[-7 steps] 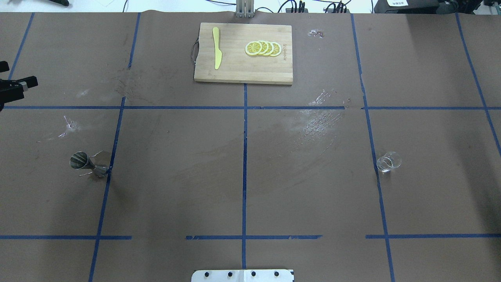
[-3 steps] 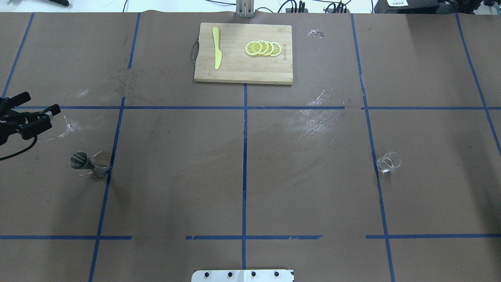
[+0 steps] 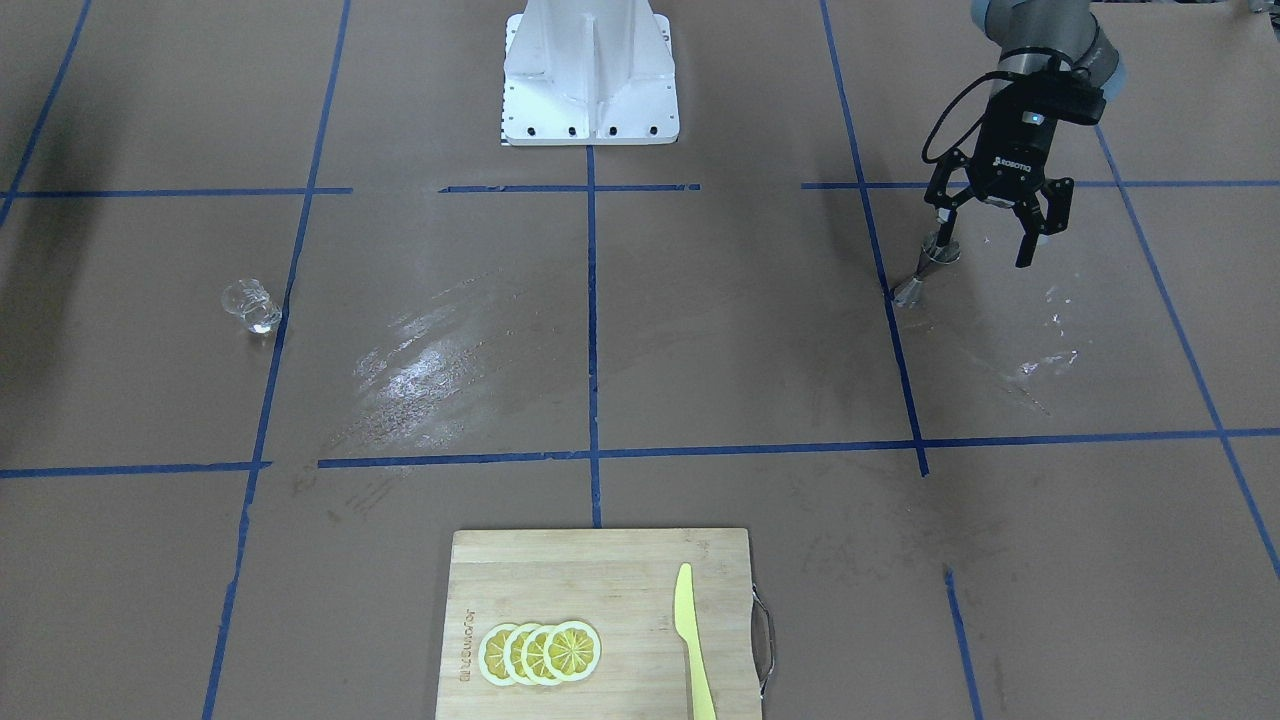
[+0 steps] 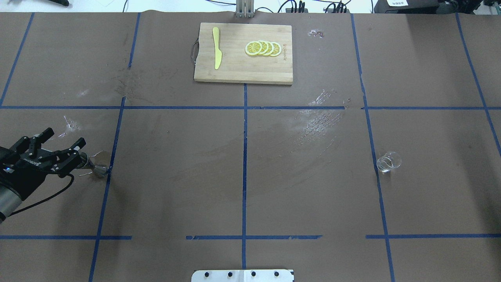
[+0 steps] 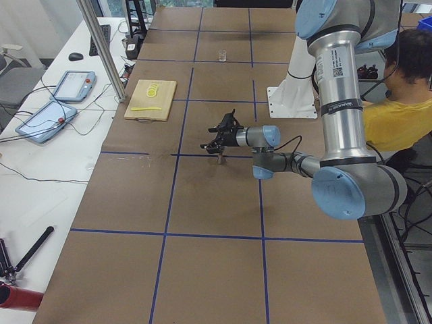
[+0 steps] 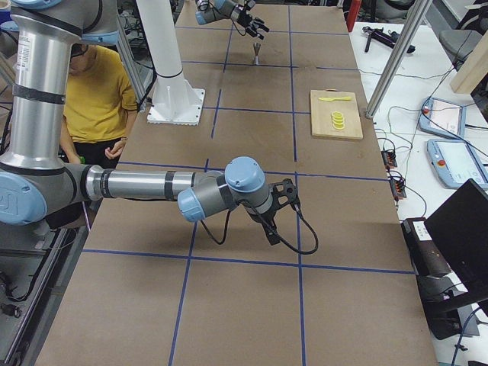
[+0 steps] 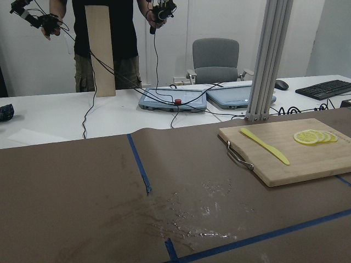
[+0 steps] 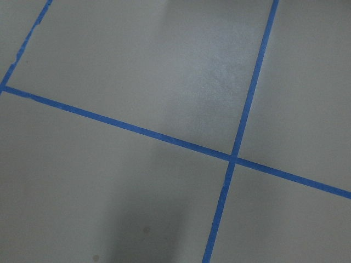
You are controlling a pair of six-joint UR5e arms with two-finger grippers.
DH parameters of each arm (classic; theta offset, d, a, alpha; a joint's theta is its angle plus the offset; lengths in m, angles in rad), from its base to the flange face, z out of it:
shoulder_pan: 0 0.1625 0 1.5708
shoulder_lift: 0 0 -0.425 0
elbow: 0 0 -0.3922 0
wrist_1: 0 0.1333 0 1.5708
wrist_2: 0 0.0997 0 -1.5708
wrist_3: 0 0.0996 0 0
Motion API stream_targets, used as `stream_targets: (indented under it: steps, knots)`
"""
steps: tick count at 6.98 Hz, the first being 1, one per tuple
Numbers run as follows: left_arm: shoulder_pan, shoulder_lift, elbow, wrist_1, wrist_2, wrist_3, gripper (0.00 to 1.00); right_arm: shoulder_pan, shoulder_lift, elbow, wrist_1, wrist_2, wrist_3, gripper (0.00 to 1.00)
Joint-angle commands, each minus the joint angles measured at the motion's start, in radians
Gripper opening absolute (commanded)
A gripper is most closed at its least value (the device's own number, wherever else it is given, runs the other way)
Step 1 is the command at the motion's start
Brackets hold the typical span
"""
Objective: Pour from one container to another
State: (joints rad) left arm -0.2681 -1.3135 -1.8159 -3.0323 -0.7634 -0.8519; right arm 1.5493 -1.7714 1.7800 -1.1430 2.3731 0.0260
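The silver hourglass jigger point(image 4: 98, 169) stands upright on a blue tape line at the table's left; it also shows in the front view point(image 3: 918, 277). My left gripper point(image 4: 65, 137) hovers open just above and beside it. One finger point(image 3: 943, 222) overlaps the jigger's upper cone; I cannot tell whether they touch. The clear glass tumbler point(image 4: 388, 161) stands alone far to the right, and nothing is near it point(image 3: 252, 306). My right gripper point(image 6: 276, 217) appears only in the right side view, over bare table, and it is wide open.
A bamboo cutting board point(image 4: 235, 70) at the far middle carries lemon slices point(image 4: 263, 48) and a yellow knife point(image 4: 216, 49). The robot base plate point(image 3: 590, 100) sits at the near middle. Shiny scuffed patches point(image 4: 319, 121) mark the brown paper. A seated person point(image 5: 398, 101) is behind the robot.
My left gripper came in from the table's left edge, moving toward the robot and rightward until it reached the jigger. Jigger and tumbler have not moved.
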Motion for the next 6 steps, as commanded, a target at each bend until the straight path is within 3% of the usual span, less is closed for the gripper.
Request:
stream_targets:
  steps: [1, 6]
  knots:
    - [0.12, -0.006, 0.042, 0.0, 0.152, -0.006, 1.0, 0.0, 0.0, -0.002, 0.002, 0.0, 0.0, 1.0]
    - [0.184, -0.082, 0.17, -0.002, 0.23, -0.053, 1.0, 0.0, -0.005, -0.004, 0.003, 0.0, -0.001, 1.0]
